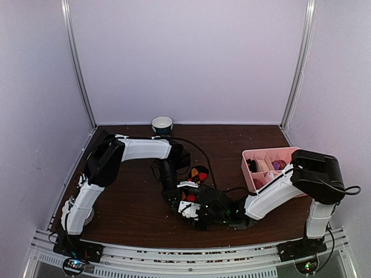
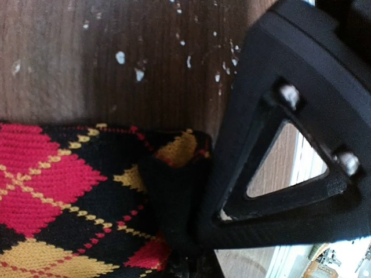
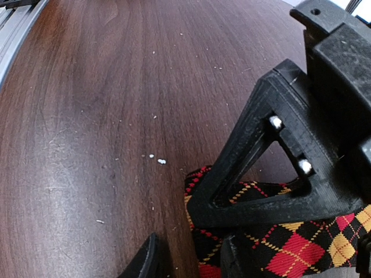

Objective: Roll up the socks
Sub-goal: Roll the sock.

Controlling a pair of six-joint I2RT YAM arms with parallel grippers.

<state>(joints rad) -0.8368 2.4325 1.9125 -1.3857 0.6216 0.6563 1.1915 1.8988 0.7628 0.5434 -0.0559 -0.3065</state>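
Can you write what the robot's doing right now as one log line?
task: roll socks | left gripper: shut on argyle sock | right gripper: open at sock's edge

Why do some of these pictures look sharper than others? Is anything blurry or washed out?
Left wrist view: the argyle sock looks crisp, but the lower right corner is washed out white. Right wrist view: the table curves like a fisheye, with a soft sheen. Top view: evenly lit, small details lost.
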